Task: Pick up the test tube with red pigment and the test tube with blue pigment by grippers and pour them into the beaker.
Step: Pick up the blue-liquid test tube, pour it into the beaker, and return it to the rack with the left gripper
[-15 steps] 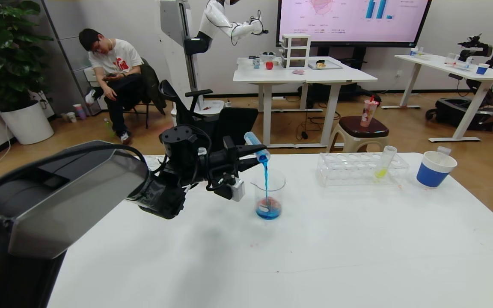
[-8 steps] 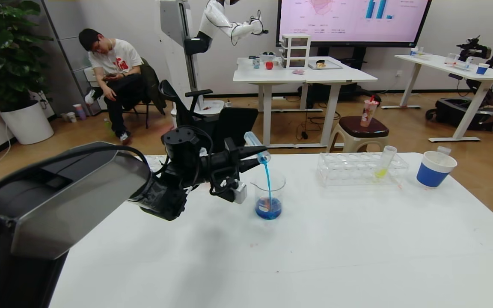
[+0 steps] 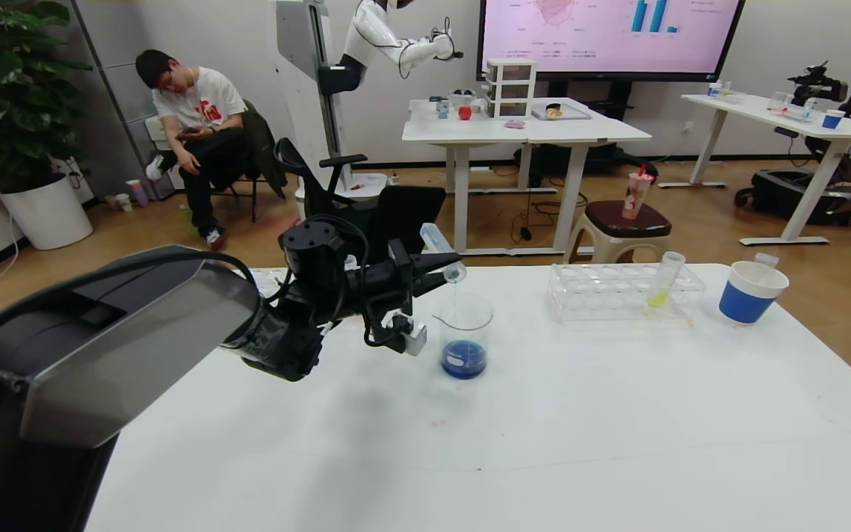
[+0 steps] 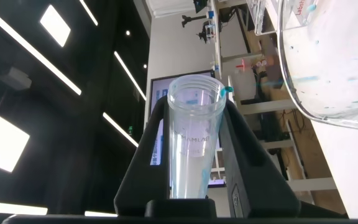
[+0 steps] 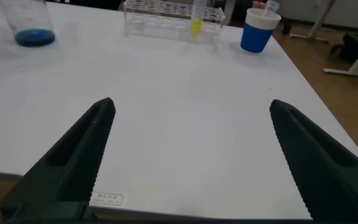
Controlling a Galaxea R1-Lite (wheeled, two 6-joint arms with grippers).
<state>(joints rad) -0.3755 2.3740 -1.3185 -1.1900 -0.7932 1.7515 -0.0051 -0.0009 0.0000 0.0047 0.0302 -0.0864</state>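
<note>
The left gripper point(image 3: 436, 262) is clamped on the test tube with blue pigment point(image 3: 442, 251), tipped mouth-down over the beaker point(image 3: 464, 334) — the tube looks drained, and dark blue liquid sits in the beaker's bottom. The pour seems finished; next, I judge, comes righting the tube and setting it away. Further right stand a rack point(image 3: 621, 292) and paper cup point(image 3: 750, 292). The right gripper point(image 5: 191, 155) hangs wide open, empty, over the table's near edge.

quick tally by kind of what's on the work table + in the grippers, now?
Test tubes: at least 3, the emptied test tube with blue pigment shut in the left gripper, a yellow-liquid tube in one rack, and one with red liquid behind the left gripper.
Beaker: 1, holding dark blue liquid.
Tube racks: 2, one mostly hidden behind the left gripper.
Paper cup: 1, blue and white.
Total: at least 7.
Right gripper: open, holding nothing.
</note>
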